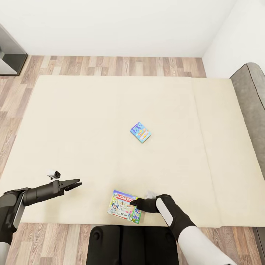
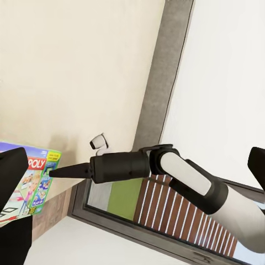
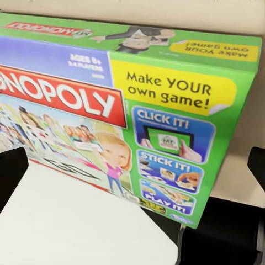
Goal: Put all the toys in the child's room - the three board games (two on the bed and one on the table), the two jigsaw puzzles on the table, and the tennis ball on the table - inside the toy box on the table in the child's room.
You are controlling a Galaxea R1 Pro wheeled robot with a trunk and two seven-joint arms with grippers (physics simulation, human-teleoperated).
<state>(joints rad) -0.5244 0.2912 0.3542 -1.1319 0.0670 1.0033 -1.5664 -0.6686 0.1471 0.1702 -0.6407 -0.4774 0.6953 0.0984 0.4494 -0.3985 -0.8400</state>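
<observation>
The right end effector (image 1: 134, 202), fingers spread and holding nothing, hovers at the green-edged board game (image 1: 125, 211) lying flat near the bed (image 1: 92, 121) edge, a stiff, light, smooth box probably best pinched across its thin edge

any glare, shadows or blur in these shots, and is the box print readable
Head view: flat even light, no glare, barely any shadow on the bed; the small blue game is too soft to read. Right wrist view: the Monopoly box is close and its big lettering reads clearly, though finer print is blurry. Left wrist view: the picture looks rotated, and the left claw's own fingers read as plain dark shapes.
</observation>
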